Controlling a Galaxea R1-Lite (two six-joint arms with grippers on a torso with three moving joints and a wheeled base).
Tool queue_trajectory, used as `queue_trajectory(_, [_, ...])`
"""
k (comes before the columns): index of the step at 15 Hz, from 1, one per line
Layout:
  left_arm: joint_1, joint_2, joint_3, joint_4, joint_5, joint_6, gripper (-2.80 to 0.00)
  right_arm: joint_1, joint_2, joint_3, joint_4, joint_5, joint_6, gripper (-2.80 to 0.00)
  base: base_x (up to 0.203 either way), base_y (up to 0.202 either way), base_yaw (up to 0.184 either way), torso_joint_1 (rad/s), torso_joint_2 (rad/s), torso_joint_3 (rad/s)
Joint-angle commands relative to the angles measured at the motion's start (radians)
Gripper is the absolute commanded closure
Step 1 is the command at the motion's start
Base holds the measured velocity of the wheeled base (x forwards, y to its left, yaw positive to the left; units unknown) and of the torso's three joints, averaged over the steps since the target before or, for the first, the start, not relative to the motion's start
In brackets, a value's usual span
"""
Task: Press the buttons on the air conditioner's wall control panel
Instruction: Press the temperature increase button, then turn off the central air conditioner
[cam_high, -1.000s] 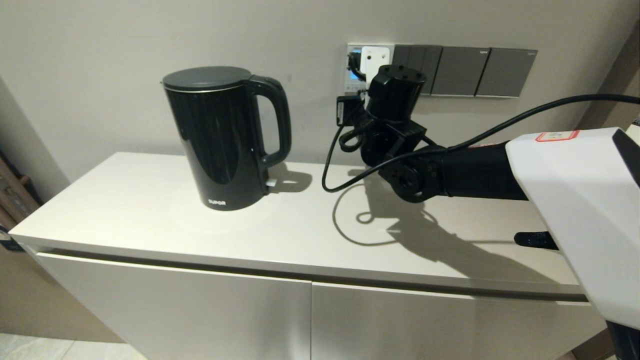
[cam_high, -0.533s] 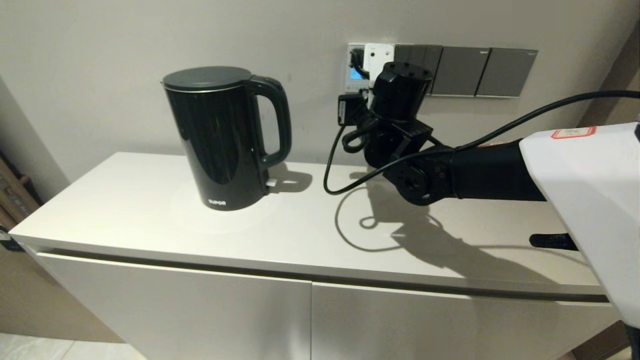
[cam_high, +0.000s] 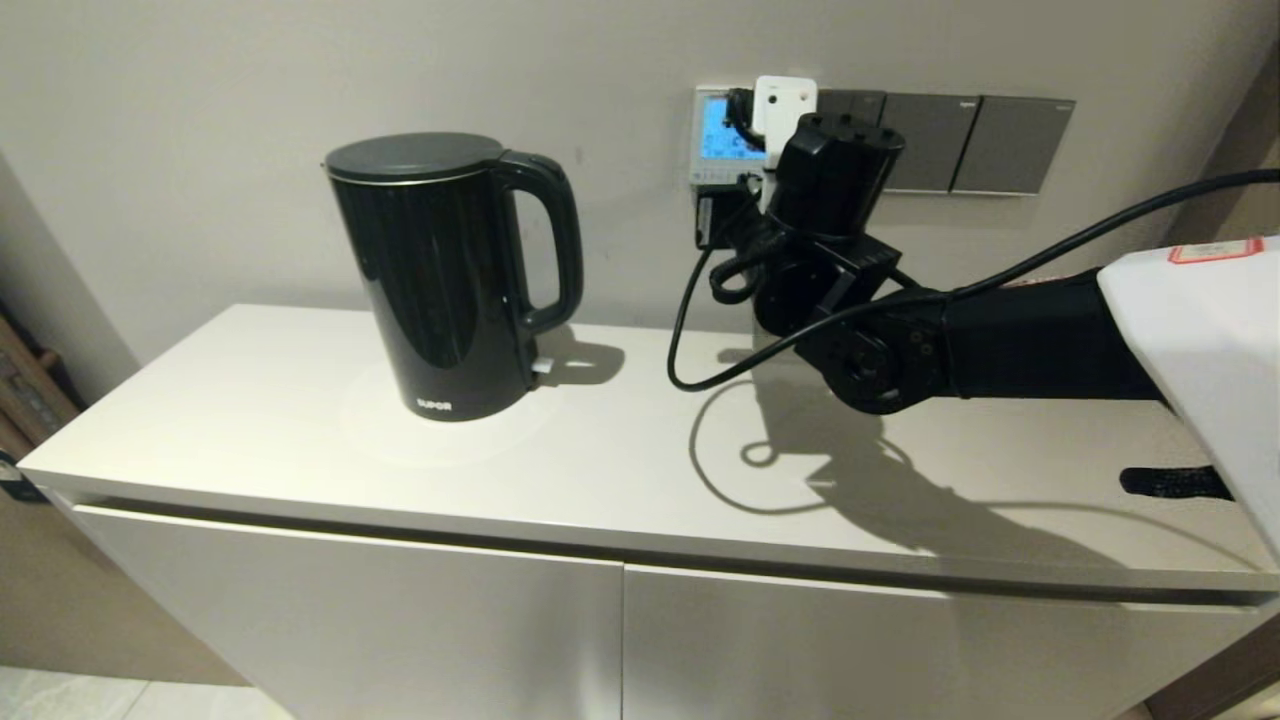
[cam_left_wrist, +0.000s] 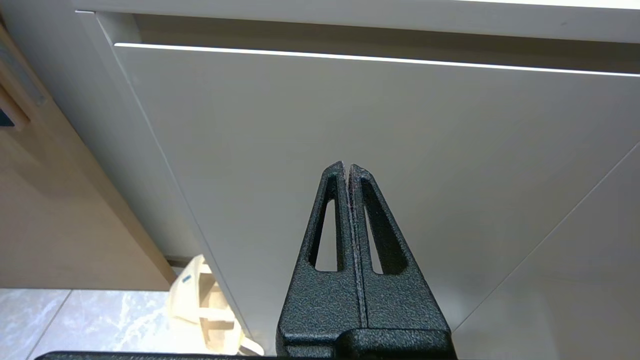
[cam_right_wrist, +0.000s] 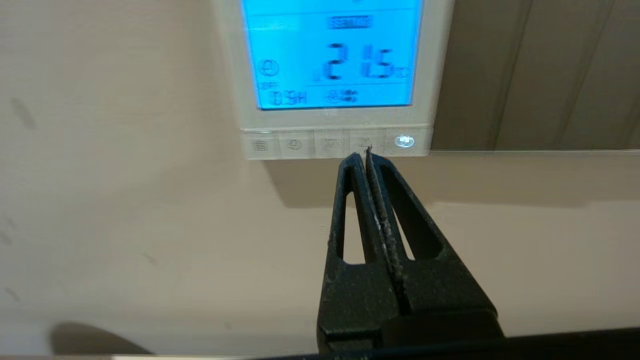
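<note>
The white wall control panel hangs on the wall, its screen lit blue. In the right wrist view the panel fills the top, with the row of pale buttons along its lower edge. The button at one end glows. My right gripper is shut and empty. Its tips are at the lower edge of the row, by the button beside the glowing one. I cannot tell whether they touch. My left gripper is shut and empty, parked low before a cabinet door.
A black kettle stands on the white cabinet top, left of the panel. Dark grey switch plates adjoin the panel on the right. A black cable loops from my right wrist. A pale bag lies on the floor.
My right arm has shifted to the right and slightly up. More of the panel's blue screen now shows beside the wrist. The left arm has not moved.
</note>
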Motion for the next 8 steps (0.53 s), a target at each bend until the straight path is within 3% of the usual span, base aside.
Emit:
queue_trajectory(1, [0.000, 0.000, 0.000, 0.001, 0.000, 0.000, 0.00, -0.016, -0.100, 0.085, -0.008, -0.004, -0.001, 0.00, 0.000, 0.000, 0.000, 0.000, 0.00, 0.000])
queue_trajectory(8, [0.000, 0.000, 0.000, 0.001, 0.000, 0.000, 0.00, -0.208, -0.517, 0.527, -0.005, -0.001, 0.005, 0.00, 0.000, 0.000, 0.000, 0.000, 0.00, 0.000])
